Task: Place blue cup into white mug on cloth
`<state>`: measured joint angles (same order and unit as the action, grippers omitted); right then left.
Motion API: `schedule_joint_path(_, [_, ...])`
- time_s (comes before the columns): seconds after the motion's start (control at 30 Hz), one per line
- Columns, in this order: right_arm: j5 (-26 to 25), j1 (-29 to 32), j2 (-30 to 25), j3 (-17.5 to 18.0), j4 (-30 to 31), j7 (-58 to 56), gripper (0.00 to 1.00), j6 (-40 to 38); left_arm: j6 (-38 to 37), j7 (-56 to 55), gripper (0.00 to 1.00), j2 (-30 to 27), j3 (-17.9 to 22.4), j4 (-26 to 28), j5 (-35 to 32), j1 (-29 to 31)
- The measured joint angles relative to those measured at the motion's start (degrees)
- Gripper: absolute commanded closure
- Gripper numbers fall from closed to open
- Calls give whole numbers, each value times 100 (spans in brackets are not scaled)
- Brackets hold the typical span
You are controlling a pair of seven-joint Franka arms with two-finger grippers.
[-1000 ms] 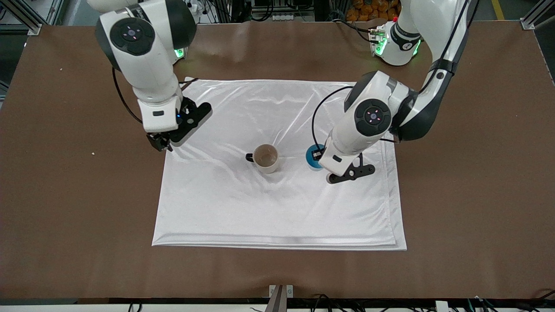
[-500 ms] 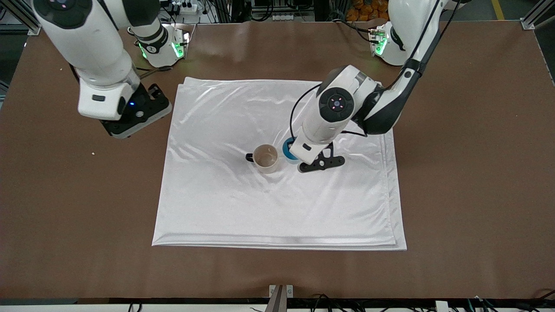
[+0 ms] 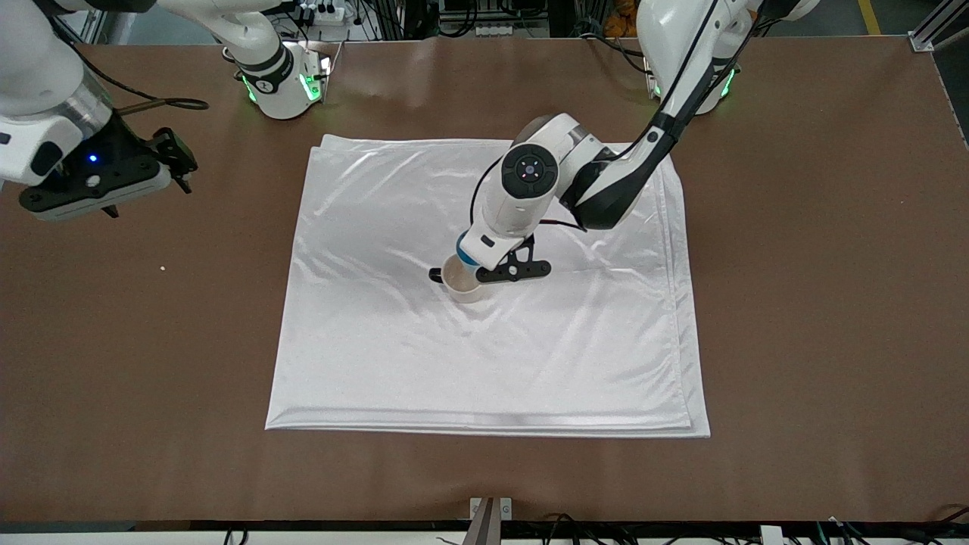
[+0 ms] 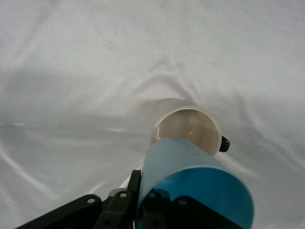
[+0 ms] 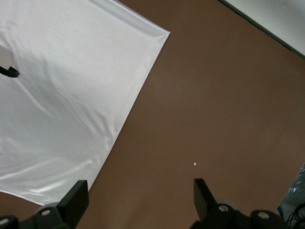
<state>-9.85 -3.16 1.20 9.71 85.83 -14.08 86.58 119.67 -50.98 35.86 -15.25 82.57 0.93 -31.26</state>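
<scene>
White mug (image 3: 463, 284) sits upright mid-cloth (image 3: 378, 356), dark handle toward the right arm's end of the bench (image 3: 817, 303); cloth lies flat with light wrinkles, layered edges at the left arm's end. Left end effector (image 3: 475, 265) is directly over the mug, clamped on the blue cup (image 4: 190, 186). In the left wrist view the cup is tilted, overlapping the mug's rim (image 4: 188, 110), not seated inside. Right end effector (image 5: 138, 200) hangs over bare bench off the cloth's edge at the right arm's end, fingers spread apart, holding nothing, arm moving away.
</scene>
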Motion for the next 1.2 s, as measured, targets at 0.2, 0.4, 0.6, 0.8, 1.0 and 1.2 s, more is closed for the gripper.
schedule_joint_path(0.2, [241,295,-29,-1,1,13,0,-63,155,0,100,123,11,0,-5,-45])
schedule_joint_path(0.4, [602,702,-30,-4,0,19,0,-64,372,0,100,267,12,1,-6,-99])
schedule_joint_path(0.6, [726,980,-30,-6,0,103,0,-61,604,0,100,403,16,1,-11,-140])
schedule_joint_path(0.8, [741,1042,-30,-5,0,307,0,-57,782,0,100,555,33,2,-55,-152])
schedule_joint_path(1.0, [743,1042,-31,15,0,897,0,-54,867,0,100,698,44,1,-157,-152])
schedule_joint_path(1.2, [743,1042,-85,20,18,1194,1,-57,874,0,36,701,98,-14,-167,-161])
